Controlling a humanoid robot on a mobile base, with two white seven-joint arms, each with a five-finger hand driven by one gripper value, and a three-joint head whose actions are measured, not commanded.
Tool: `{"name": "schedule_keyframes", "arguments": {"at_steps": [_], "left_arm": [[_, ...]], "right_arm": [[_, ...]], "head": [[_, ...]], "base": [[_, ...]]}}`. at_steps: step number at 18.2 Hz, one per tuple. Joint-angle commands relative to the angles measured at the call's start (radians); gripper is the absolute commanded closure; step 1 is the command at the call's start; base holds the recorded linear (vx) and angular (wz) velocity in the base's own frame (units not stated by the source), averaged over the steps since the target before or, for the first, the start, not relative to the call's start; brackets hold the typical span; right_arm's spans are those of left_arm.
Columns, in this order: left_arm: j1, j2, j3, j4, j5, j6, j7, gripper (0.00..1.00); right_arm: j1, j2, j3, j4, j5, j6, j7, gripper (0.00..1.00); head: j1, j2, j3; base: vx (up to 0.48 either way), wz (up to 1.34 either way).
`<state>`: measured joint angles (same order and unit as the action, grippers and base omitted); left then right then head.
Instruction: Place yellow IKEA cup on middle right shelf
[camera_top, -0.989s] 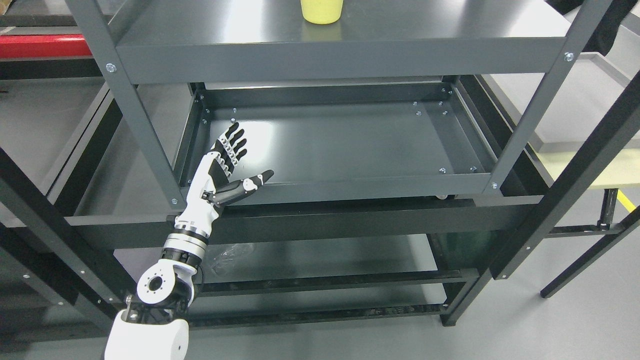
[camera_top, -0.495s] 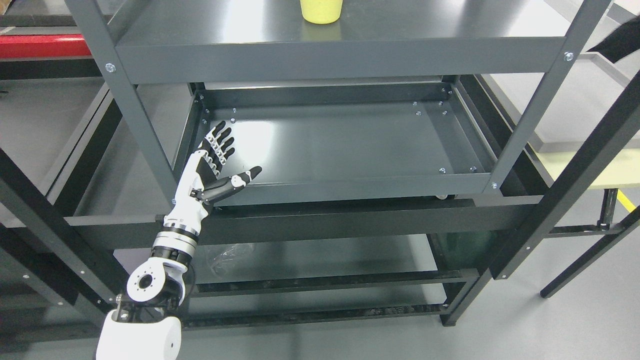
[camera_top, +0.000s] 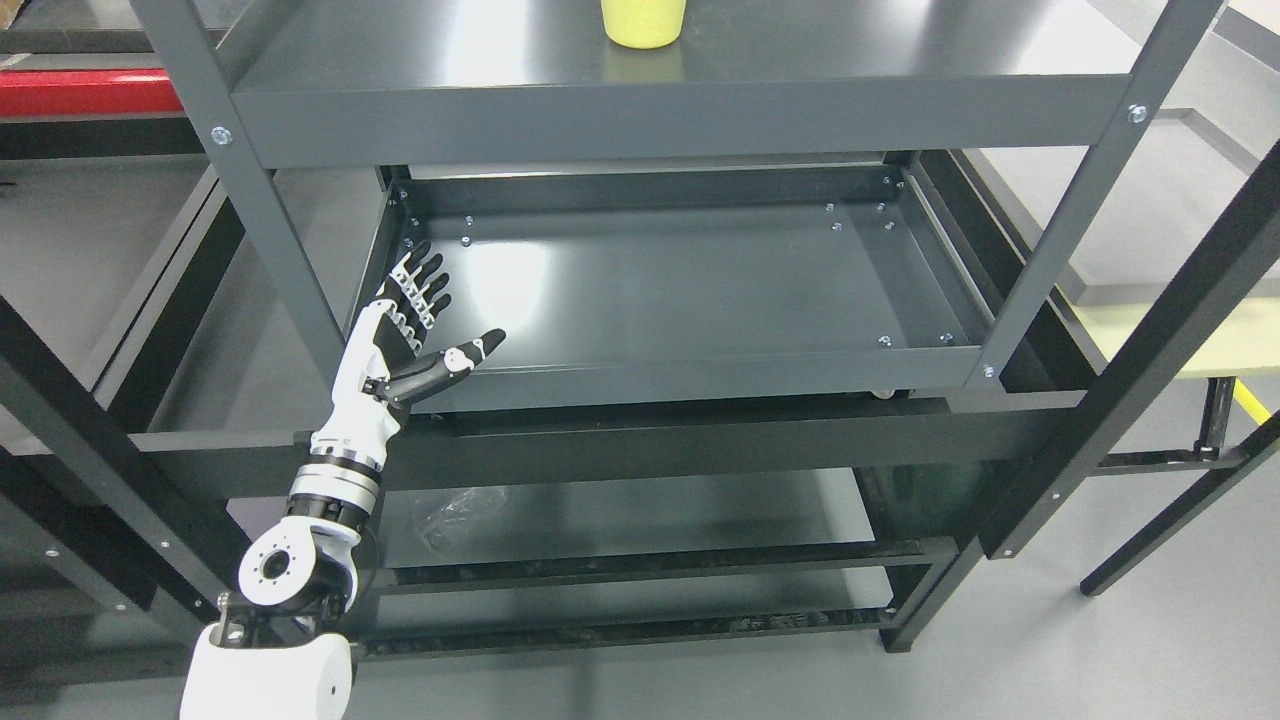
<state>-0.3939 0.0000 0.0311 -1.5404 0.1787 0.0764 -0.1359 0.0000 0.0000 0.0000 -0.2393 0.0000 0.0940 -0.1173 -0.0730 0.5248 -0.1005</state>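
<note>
- Left hand (camera_top: 405, 335) is hanging over the near-left corner of the lower shelf (camera_top: 700, 290), w/ arm coming up from bottom left. Fingers (camera_top: 420, 280) are stretched out flat, thumb sticking out to the right; it's holding nothing.
- Yellow cup (camera_top: 643, 22) is sitting on the upper shelf (camera_top: 850, 50), far side, approx. mid-width, standing upright. Only its lower part is showing; the rim is cut off by the top edge.
- Cup & hand are well apart, w/ the upper shelf's front lip between them.
- Handling, my guess: looking like light, stiff plastic, smooth, so prob. a bit slippery; not fragile, but tipping easily if nudged.
- Best hold, I'm thinking: wrapping fingers round the side wall at mid-height, thumb opposite, keeping it upright.
- Right hand isn't showing anywhere.
</note>
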Motion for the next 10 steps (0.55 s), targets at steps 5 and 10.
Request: {"name": "schedule_keyframes", "arguments": {"at_steps": [5,10], "left_arm": [[0.003,0.018,0.024,-0.003,0.001,0.000,-0.004,0.01],[0.003,0.018,0.024,-0.001,0.001,0.002,-0.008,0.01]], "right_arm": [[0.014,-0.017,0.017,0.000,-0.025,0.000,0.001,0.01],[0.014,-0.017,0.017,0.000,-0.025,0.000,0.001,0.01]], "head": [[0.0000,0.000,0.000],[0.0000,0.000,0.000]], "base": [[0.000,0.00],[0.000,0.00]]}}
